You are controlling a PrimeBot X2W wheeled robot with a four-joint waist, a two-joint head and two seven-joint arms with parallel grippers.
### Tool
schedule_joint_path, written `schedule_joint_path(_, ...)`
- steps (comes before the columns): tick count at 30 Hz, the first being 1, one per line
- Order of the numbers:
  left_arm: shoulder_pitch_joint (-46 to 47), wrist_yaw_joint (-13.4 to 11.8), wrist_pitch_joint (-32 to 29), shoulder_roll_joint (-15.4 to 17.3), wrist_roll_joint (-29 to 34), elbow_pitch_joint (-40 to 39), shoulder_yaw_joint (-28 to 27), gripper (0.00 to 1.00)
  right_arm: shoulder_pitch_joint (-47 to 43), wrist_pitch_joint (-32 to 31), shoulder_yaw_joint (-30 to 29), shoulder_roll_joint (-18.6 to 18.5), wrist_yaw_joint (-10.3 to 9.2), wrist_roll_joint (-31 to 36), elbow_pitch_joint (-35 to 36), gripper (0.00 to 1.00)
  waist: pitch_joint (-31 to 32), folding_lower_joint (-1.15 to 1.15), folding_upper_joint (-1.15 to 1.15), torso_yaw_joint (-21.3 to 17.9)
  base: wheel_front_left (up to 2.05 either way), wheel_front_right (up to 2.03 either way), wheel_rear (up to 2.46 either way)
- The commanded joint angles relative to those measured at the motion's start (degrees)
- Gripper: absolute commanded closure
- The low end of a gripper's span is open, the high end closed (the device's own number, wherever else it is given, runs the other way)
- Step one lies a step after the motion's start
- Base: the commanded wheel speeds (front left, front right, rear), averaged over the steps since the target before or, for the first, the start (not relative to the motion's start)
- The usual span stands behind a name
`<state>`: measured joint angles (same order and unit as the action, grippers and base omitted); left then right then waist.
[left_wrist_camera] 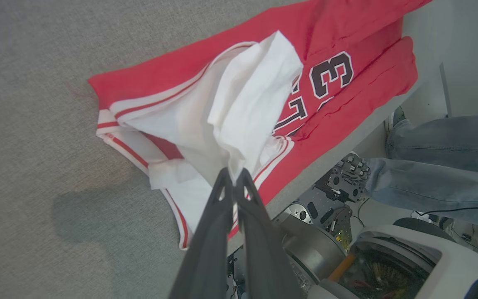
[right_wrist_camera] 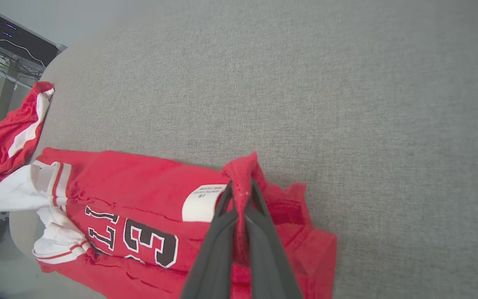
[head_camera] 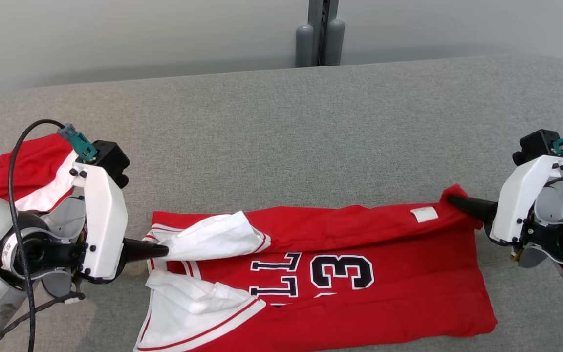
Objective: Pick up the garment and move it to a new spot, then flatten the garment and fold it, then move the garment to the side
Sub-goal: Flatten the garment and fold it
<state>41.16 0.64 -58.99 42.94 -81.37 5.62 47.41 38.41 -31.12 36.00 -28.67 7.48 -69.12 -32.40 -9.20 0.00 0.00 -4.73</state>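
Garment (head_camera: 384,274) lies between left gripper (head_camera: 165,251), pinching its white sleeve (head_camera: 213,237), and right gripper (head_camera: 450,199), pinching its red corner (head_camera: 456,190).

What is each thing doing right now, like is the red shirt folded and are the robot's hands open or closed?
red jersey: lying on the grey table, partly folded, its far edge lapped over the lettering.
white sleeve: pulled up, pinched by the left gripper.
left gripper: shut on the white sleeve.
right gripper: shut on the red jersey's corner.
second red garment: crumpled at the table's left end, untouched.
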Motion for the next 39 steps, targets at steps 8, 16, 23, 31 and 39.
schedule_joint_path(8, -2.2, -1.3, -2.4, 0.8, -1.2, -2.0, 1.1, 1.00, 0.9, -8.0, 2.8, -1.7, 0.04, -2.2, -0.4, 1.00, 0.6, 0.00, 0.00, 0.7, 0.00, 0.00, 0.00)
schedule_joint_path(16, -3.7, -1.7, -3.0, 1.1, -2.1, -2.5, 1.7, 1.00, 0.7, -9.7, 4.5, -2.3, 0.04, -0.7, -2.6, 1.00, 1.2, 0.00, 0.00, 0.8, 0.00, 0.00, 0.00)
schedule_joint_path(23, -4.2, -1.8, -3.5, 1.3, -2.3, -2.8, 2.0, 1.00, 0.9, -9.7, 5.6, -1.6, 0.04, 0.1, -3.7, 1.00, 1.2, 0.00, 0.00, 0.7, 0.00, 0.00, 0.00)
schedule_joint_path(31, -4.9, -1.8, -4.2, 1.8, -2.5, -2.8, 2.5, 1.00, -0.2, -11.1, 6.6, -1.2, 0.04, -0.4, -4.7, 1.00, 1.4, 0.00, 0.00, 0.4, 0.00, 0.00, 0.00)
schedule_joint_path(39, -5.8, -2.1, -5.0, 2.3, -2.2, -2.7, 3.3, 1.00, 0.4, -8.5, 6.8, -0.8, 0.04, 0.8, -6.3, 0.81, 1.2, 0.00, 0.00, 0.0, 0.00, 0.00, 0.00)
